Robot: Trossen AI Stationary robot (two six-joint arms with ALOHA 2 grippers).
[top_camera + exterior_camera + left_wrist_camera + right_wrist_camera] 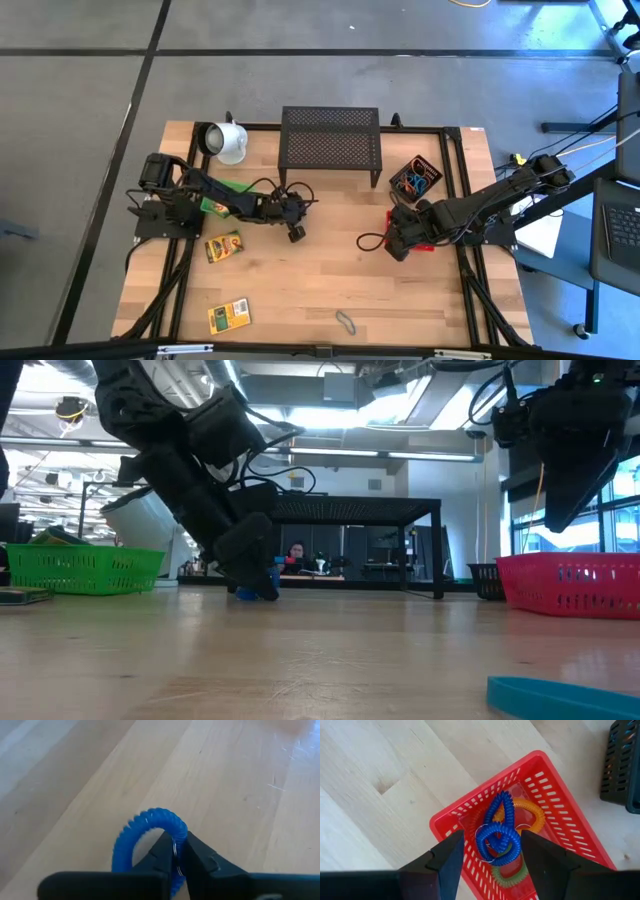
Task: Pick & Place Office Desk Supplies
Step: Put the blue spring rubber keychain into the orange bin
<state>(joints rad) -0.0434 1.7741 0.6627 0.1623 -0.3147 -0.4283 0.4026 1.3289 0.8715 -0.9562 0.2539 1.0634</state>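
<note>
No readable writing anywhere; the crayon boxes are too small for you to make out any brand.

Landmark: the black mesh rack at the back of the table.

Your left tool sits in front of the rack, a bit to its left, down at the table surface, pinching a blue coil band; the fingers are pressed together on the loop. In the low view the band touches the table under the tool.

Your right tool is to the right front of the rack, half open and hanging above a red basket. The basket holds a blue coil, an orange coil and a green coil, tangled together. Right of the rack, a small black bin holds blue and red loops.

A green basket lies left front of the rack, partly under the left arm. Two crayon boxes lie well in front of the rack to its left. A teal band lies near the table's front edge. A white mug lies tipped just left of the rack.
</note>
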